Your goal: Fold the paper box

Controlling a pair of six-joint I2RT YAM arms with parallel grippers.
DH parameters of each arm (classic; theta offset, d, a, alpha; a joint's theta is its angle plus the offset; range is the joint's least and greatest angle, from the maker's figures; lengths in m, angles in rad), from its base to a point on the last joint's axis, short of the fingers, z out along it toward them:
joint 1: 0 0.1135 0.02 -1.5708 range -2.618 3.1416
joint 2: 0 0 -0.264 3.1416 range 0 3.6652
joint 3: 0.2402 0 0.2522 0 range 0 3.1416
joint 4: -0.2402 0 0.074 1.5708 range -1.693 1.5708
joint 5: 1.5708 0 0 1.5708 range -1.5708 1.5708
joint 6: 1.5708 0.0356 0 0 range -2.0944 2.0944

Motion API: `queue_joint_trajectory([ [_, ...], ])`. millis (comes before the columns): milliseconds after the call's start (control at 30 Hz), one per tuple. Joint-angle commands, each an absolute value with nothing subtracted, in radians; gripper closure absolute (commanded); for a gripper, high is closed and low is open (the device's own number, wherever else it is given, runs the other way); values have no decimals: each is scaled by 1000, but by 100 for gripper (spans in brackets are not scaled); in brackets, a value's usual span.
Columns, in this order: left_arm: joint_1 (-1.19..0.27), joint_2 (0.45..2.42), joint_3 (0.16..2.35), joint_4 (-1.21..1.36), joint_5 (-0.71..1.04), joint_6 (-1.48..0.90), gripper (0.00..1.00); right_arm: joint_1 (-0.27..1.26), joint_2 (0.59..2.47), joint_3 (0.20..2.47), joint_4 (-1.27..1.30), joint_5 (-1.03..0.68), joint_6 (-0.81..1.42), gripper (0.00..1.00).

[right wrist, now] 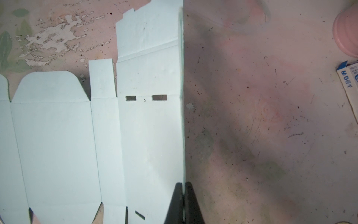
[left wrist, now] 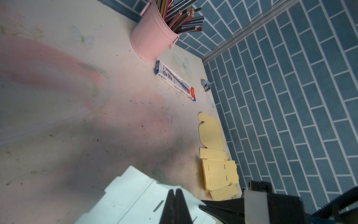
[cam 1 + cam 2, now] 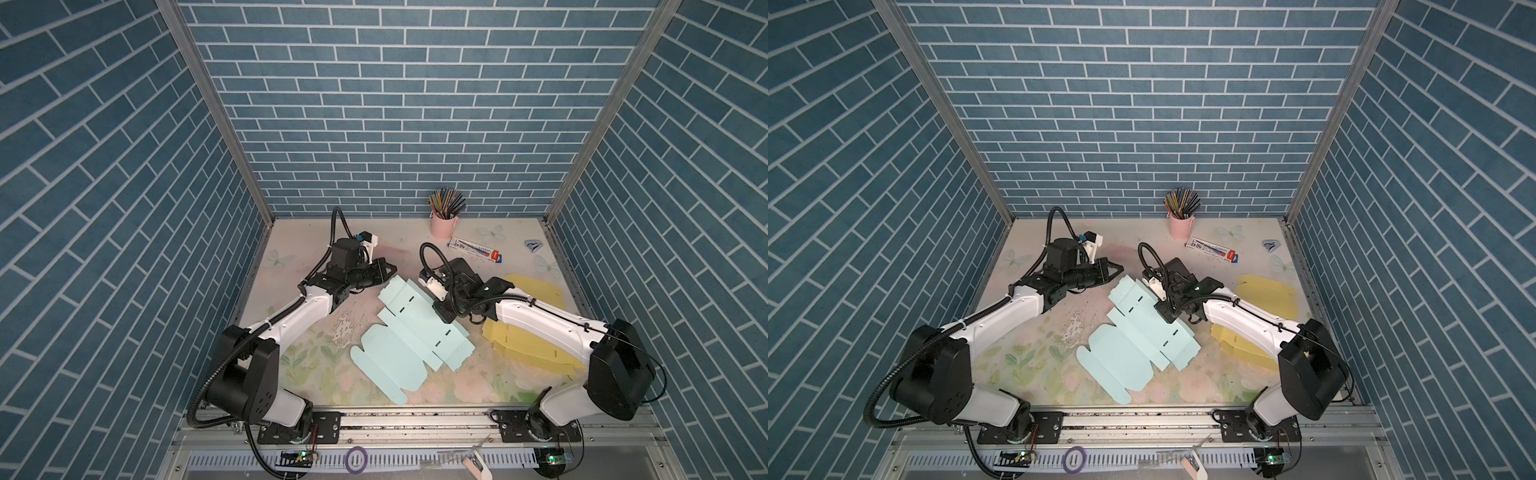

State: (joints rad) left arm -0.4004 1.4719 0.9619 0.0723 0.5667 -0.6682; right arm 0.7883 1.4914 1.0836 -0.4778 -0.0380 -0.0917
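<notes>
The paper box (image 3: 411, 336) lies nearly flat on the table (image 3: 395, 241). The right fingers (image 1: 179, 192) pinch its edge flap upright. The left fingers (image 2: 171, 195) are closed by its corner. Almost all the folding is left.

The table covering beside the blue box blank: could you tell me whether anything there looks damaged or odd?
Yes. The table covering is flaked away in a ragged whitish patch just left of the blue box blank in both top views; the right wrist view shows it too. Elsewhere it is only scuffed.
</notes>
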Motion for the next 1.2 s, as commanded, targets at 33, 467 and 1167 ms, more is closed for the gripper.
queue_joint_trajectory([
  [33, -417, 1485, 1016, 72, 566, -678, 100, 798, 1459, 1076, -454, -25, -133, 100],
  [467, -423, 1569, 1100, 43, 569, -645, 100, 799, 1450, 1042, -422, -18, -161, 100],
  [1167, -490, 1614, 1096, 46, 546, -628, 100, 805, 1406, 1011, -367, -14, -175, 100],
])
